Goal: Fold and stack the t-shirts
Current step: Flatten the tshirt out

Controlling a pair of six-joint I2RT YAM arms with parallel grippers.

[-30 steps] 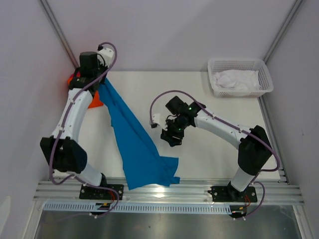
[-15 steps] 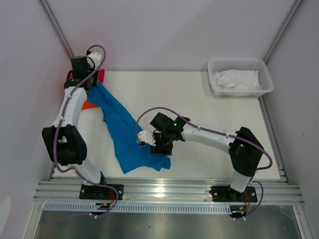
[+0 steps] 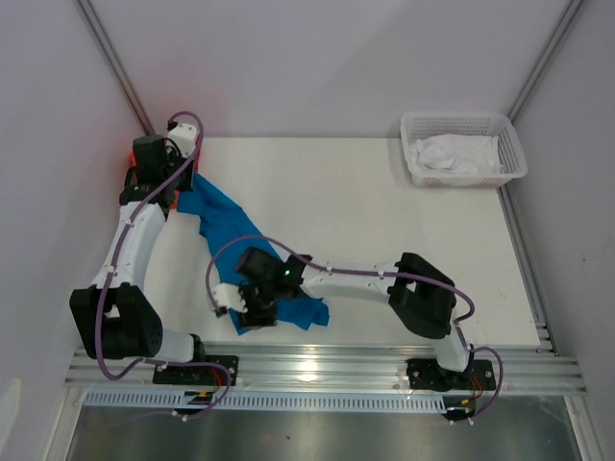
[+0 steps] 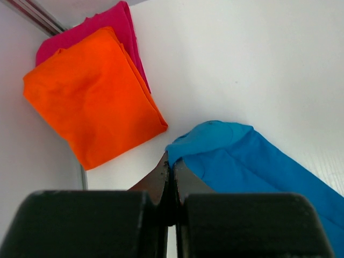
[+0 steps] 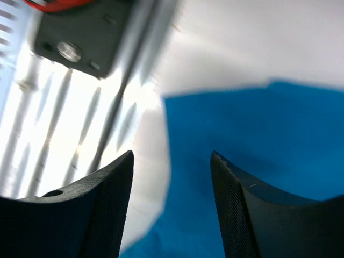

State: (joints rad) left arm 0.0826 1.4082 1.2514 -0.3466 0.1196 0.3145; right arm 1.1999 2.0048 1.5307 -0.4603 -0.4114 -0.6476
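Orange t-shirt (image 4: 91, 97) folded atop folded pinkish-red t-shirt (image 4: 119, 27), far-left corner. Blue t-shirt (image 3: 219, 219) unfolded, not yet stacked. Left gripper (image 4: 171, 162) pinches its far end; right gripper (image 5: 172, 161) spread, empty, above near hem.

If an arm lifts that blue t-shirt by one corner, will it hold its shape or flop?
Probably floppy: the blue t-shirt lies rumpled and bunched. Likely light too, since the left gripper holds it with shut jaws on one small fold.
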